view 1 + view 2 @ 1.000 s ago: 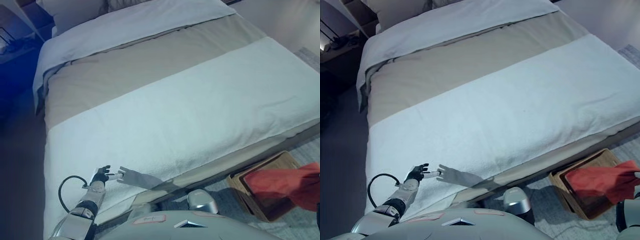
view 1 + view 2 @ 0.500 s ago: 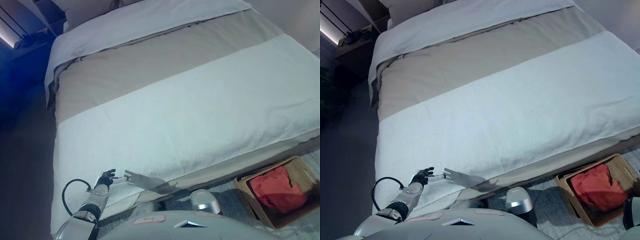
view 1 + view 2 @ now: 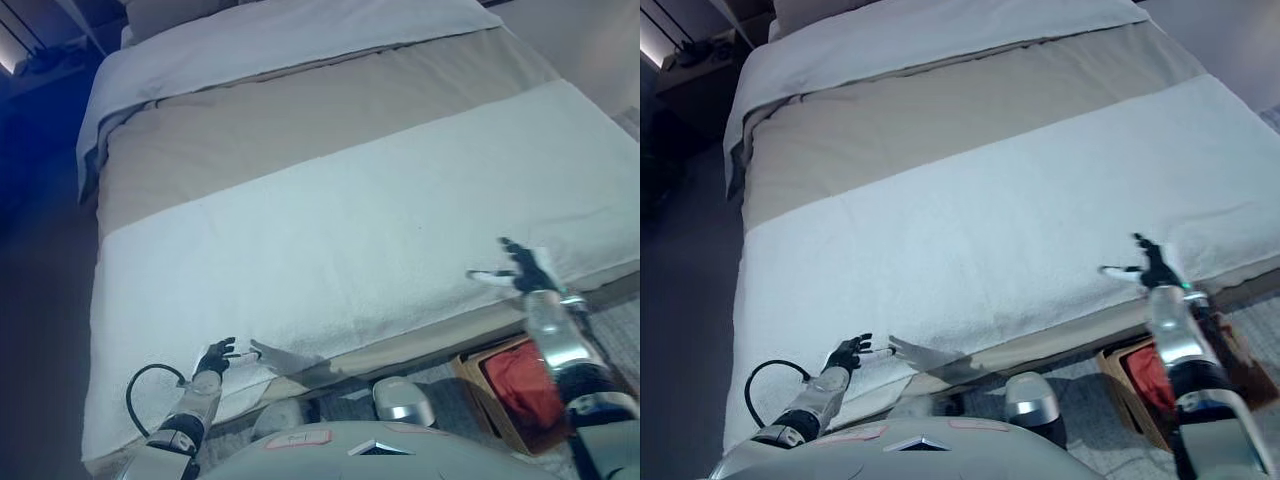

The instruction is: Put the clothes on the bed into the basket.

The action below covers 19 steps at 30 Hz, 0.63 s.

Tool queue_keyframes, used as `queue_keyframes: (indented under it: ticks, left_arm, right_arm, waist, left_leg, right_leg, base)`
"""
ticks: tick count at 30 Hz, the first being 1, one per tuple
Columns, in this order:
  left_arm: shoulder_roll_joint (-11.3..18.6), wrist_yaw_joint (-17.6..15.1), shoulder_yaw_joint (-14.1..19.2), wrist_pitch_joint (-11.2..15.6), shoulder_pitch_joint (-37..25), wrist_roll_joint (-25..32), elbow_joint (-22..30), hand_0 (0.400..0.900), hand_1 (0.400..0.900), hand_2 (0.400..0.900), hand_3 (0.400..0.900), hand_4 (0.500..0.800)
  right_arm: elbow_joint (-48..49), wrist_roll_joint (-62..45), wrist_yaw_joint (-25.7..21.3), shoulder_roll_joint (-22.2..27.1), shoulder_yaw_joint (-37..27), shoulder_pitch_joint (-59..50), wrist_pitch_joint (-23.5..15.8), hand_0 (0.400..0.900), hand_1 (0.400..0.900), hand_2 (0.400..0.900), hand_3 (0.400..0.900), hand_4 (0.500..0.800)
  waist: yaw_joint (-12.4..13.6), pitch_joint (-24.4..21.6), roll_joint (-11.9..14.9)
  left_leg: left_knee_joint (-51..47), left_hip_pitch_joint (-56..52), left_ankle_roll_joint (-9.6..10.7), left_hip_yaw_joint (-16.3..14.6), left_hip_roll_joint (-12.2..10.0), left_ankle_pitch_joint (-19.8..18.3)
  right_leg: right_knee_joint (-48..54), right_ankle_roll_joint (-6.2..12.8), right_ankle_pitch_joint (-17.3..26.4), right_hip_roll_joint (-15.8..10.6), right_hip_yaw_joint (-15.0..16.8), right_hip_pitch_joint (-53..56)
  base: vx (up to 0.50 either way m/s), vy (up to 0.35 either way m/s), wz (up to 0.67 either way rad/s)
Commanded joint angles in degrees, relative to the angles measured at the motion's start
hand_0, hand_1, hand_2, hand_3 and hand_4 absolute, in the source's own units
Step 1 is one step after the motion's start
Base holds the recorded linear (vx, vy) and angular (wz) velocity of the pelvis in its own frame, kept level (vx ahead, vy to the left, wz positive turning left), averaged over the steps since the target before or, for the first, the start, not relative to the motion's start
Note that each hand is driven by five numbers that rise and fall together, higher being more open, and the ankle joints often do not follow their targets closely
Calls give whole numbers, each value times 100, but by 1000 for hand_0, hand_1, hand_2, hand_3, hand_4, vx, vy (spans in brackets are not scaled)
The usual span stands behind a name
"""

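The red garment [image 3: 522,385] lies inside the wicker basket [image 3: 478,385], which stands on the floor just beside the foot edge of the bed [image 3: 330,200], at the lower right of both eye views. Only part of the garment and the basket shows; the right forearm crosses in front of them and hides the middle, with the basket's right side showing beyond it.

The right hand [image 3: 522,268] is raised above the basket, level with the foot edge of the bed. Its fingers are spread and relaxed, and it holds nothing. One white-tipped finger [image 3: 1112,271] extends toward the robot's left, over the white blanket [image 3: 340,250]. The hand is clear of the garment and does not touch the basket.

The left hand [image 3: 216,356] shows at the lower left, at the near left corner of the bed. Its fingers are loosely extended with nothing in them; a white-tipped finger points toward the blanket edge. It does not touch the blanket.

The bed surface carries three bands. The white blanket covers the foot end and hangs over the near edge. A beige cover [image 3: 300,125] occupies the middle. A white sheet [image 3: 280,40] lies at the head end, with a pillow [image 3: 820,10] at the top edge of the view. No clothing is visible on the bed surface. A dark floor runs along the left side of the bed.
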<state>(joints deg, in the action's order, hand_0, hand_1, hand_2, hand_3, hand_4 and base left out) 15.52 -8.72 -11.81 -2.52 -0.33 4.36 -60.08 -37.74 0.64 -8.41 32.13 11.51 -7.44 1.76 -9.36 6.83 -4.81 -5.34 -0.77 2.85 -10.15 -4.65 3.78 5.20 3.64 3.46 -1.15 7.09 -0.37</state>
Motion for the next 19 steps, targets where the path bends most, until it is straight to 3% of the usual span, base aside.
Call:
queue_keyframes:
  ticks: [1,6,12,19]
  left_arm:
    - [156,-96,19,88,-101,-240,-101,900,900,900,900,800]
    - [153,-85,-117,66,-143,-442,-117,900,900,900,900,800]
    - [191,-83,-197,23,-199,-550,-323,900,900,900,900,800]
    - [216,-182,-209,-7,-329,-529,-546,900,900,900,900,800]
  right_arm:
    - [-9,-516,173,-359,287,-278,-401,900,900,900,900,800]
    - [-545,-655,518,-1016,763,-155,-356,900,900,900,900,800]
    - [-1557,-6,820,-1367,1470,-203,-158,900,900,900,900,800]
    - [-2475,331,634,-1633,1526,-389,-69,900,900,900,900,800]
  waist:
    - [100,-352,208]
    - [163,-351,323]
    - [287,-336,494]
    - [380,-362,555]
  left_leg:
    - [34,-682,4,9,46,-649]
    - [34,-689,2,7,61,-661]
    - [34,-647,-2,105,96,-651]
    - [34,-626,-30,148,146,-655]
  right_leg:
    - [-20,268,-65,-101,-66,17]
    - [-20,271,-55,-134,-120,35]
    - [-20,265,-57,-183,-199,40]
    - [-20,293,-28,-225,-218,30]
  base:
    - [-20,44,8]
    - [-8,45,5]
    - [-8,33,11]
    - [0,13,0]
